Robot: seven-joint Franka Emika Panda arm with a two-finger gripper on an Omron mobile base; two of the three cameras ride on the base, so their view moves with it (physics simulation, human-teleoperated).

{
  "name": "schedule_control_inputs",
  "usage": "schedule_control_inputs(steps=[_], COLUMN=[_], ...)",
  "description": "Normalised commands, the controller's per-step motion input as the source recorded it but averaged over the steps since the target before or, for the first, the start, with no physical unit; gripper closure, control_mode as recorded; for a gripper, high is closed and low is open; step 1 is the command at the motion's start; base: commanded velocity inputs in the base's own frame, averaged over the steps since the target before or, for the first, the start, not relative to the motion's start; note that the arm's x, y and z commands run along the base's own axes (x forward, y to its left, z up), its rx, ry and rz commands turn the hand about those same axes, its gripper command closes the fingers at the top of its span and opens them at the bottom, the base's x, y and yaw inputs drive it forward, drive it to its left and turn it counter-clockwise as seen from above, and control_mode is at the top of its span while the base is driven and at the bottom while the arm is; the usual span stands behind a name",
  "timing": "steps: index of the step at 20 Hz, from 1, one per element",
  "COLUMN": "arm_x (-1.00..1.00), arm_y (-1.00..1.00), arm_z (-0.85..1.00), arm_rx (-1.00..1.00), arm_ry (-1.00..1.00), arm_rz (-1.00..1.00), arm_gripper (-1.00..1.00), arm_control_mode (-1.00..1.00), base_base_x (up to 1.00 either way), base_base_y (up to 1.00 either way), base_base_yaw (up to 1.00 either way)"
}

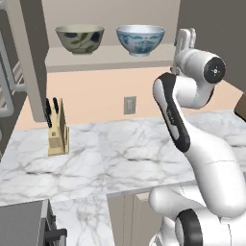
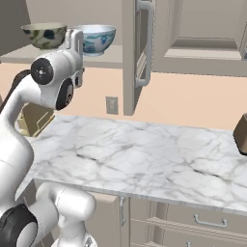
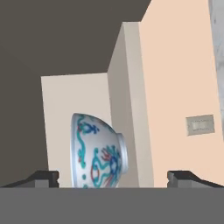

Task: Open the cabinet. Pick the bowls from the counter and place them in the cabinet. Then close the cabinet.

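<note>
Inside the open cabinet (image 1: 110,57), two bowls stand upright side by side on the beige shelf, a little apart. To the left in the left base view is the olive-beige bowl (image 1: 79,38) with dark leaf marks; to its right is the pale blue-white bowl (image 1: 140,40) with floral marks. Both doors are swung open: the left door (image 1: 30,57) is seen edge-on, and the right door (image 2: 137,53) shows its long metal bar handle (image 2: 146,46). Rolled sideways, the hand view has the blue-white bowl between the two finger tips. The gripper (image 3: 113,177) is spread wide and holds nothing. Below, the white marble counter (image 1: 120,153) carries a wooden knife block (image 1: 57,132) near the peach wall, where a wall outlet (image 1: 129,104) is set.
</note>
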Motion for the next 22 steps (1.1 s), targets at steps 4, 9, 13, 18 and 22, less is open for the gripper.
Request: schedule_control_inputs(steps=[4, 9, 13, 18, 22], arm_x=[-0.88, -0.97, -0.99, -0.9, -0.77], arm_y=[0.0, 0.07, 0.25, 0.51, 0.57], arm_z=[0.03, 0.0, 0.0, -0.01, 0.0], arm_rx=[-0.03, 0.0, 0.03, 0.06, 0.0], arm_ry=[0.31, 0.02, -0.01, 0.0, 0.01], arm_rz=[0.0, 0.0, 0.0, 0.0, 0.02], arm_gripper=[-1.0, -1.0, -1.0, -1.0, -1.0], arm_control_mode=[-1.0, -1.0, -1.0, -1.0, -1.0], base_base_x=[0.0, 0.0, 0.0, 0.0, 0.0], base_base_y=[0.0, 0.0, 0.0, 0.0, 0.0], base_base_yaw=[0.0, 0.0, 0.0, 0.0, 0.0])
